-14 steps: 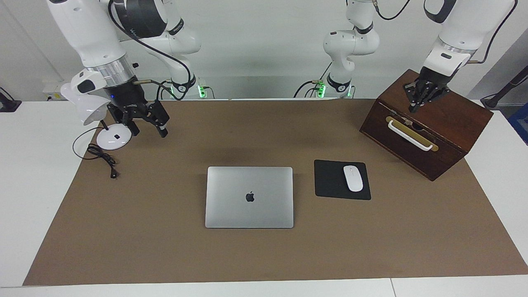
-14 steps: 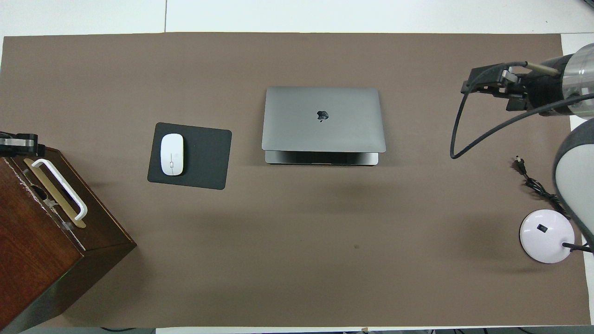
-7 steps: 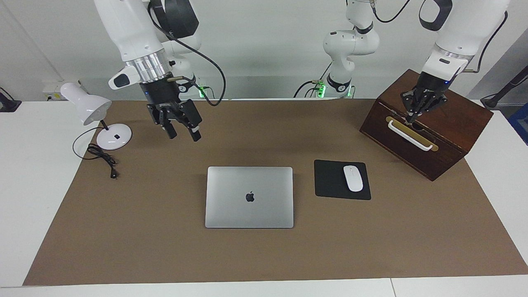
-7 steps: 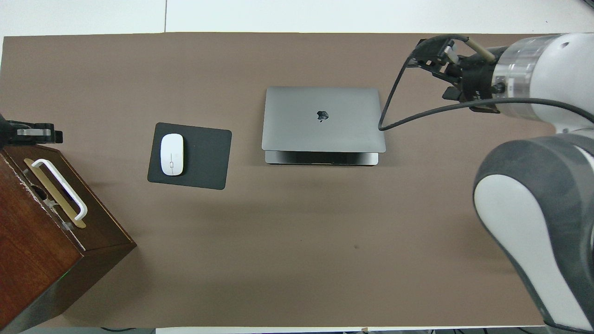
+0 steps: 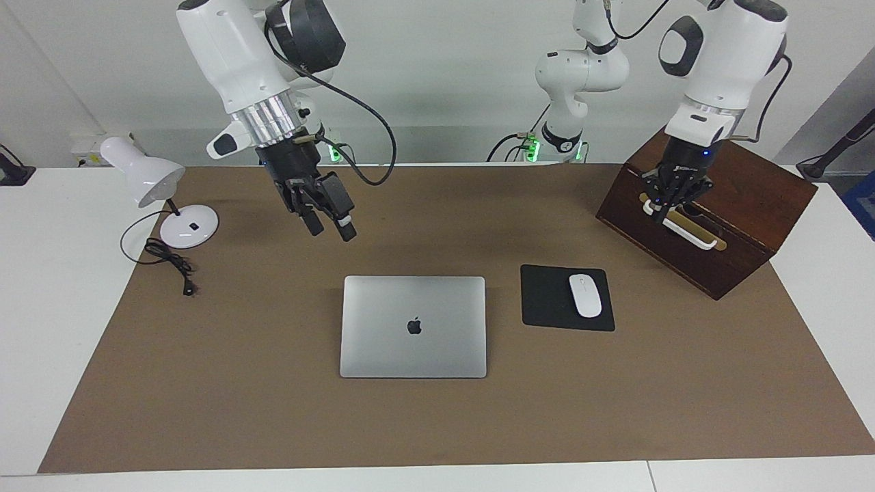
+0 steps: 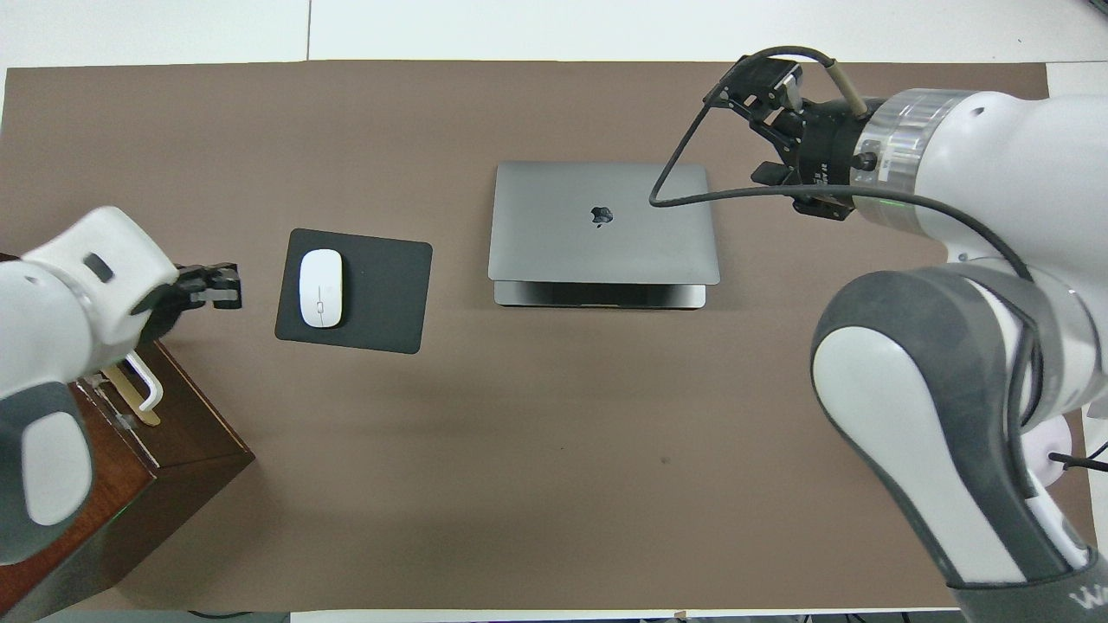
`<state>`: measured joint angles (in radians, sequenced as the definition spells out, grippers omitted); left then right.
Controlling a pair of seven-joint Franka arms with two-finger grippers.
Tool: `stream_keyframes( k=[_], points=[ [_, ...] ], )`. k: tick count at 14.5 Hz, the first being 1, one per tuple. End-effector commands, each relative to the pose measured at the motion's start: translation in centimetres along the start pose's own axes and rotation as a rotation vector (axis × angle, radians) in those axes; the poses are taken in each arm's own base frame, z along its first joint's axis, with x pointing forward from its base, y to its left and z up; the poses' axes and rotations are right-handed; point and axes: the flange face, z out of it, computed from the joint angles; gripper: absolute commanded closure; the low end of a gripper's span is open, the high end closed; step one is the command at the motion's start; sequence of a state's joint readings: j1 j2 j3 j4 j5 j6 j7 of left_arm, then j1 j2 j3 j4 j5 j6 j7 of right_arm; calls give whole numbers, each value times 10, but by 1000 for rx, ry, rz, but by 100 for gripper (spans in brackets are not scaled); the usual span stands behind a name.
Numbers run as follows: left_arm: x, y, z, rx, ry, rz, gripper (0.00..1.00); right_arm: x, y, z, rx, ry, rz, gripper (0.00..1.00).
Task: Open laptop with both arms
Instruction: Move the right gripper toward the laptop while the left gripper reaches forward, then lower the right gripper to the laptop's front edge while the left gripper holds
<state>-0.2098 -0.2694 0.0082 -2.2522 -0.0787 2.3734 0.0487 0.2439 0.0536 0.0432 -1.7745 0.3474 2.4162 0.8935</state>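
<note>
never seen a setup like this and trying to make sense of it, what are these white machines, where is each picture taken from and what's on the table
These are two white robot arms, each ending in a black two-finger gripper. One picture faces the robots from across the table; the other looks down from above their own end, so the sides swap between them.

On the brown mat lies a closed silver laptop. Beside it, toward the left arm's end, a white mouse sits on a black mouse pad. A dark wooden box with a white handle stands at that end. A white desk lamp stands at the right arm's end.

The right gripper hangs open in the air over the mat, on the robots' side of the laptop. The left gripper is shut, in front of the box by its handle. Neither holds anything, and the laptop is untouched.
</note>
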Motion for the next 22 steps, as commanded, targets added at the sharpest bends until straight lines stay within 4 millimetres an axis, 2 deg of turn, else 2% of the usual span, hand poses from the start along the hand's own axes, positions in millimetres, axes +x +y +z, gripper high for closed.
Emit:
stream_keyframes(
  k=[1, 4, 8, 11, 12, 14, 15, 18, 20, 22],
  points=[
    [-51, 31, 19, -33, 81, 77, 100, -22, -4, 13, 54, 3, 107, 0],
    [-79, 63, 40, -58, 121, 179, 100, -39, -4, 22, 103, -1, 206, 0],
    [-110, 95, 65, -82, 215, 307, 100, -48, 17, 45, 156, 44, 231, 0],
    [-115, 114, 87, -86, 273, 401, 100, -75, 31, 63, 209, 46, 269, 0],
    [-120, 127, 101, -96, 290, 425, 100, -83, 35, 67, 214, 48, 271, 0],
    [-129, 140, 122, -103, 329, 450, 100, -107, 47, 75, 233, 40, 314, 0],
    [-133, 147, 131, -108, 347, 461, 100, -112, 52, 78, 249, 51, 326, 0],
    [-135, 150, 141, -108, 360, 466, 100, -125, 60, 87, 260, 60, 323, 0],
    [-139, 159, 148, -117, 390, 483, 100, -136, 65, 97, 285, 70, 343, 0],
    [-140, 162, 165, -115, 397, 494, 100, -143, 72, 106, 291, 77, 363, 0]
  ],
)
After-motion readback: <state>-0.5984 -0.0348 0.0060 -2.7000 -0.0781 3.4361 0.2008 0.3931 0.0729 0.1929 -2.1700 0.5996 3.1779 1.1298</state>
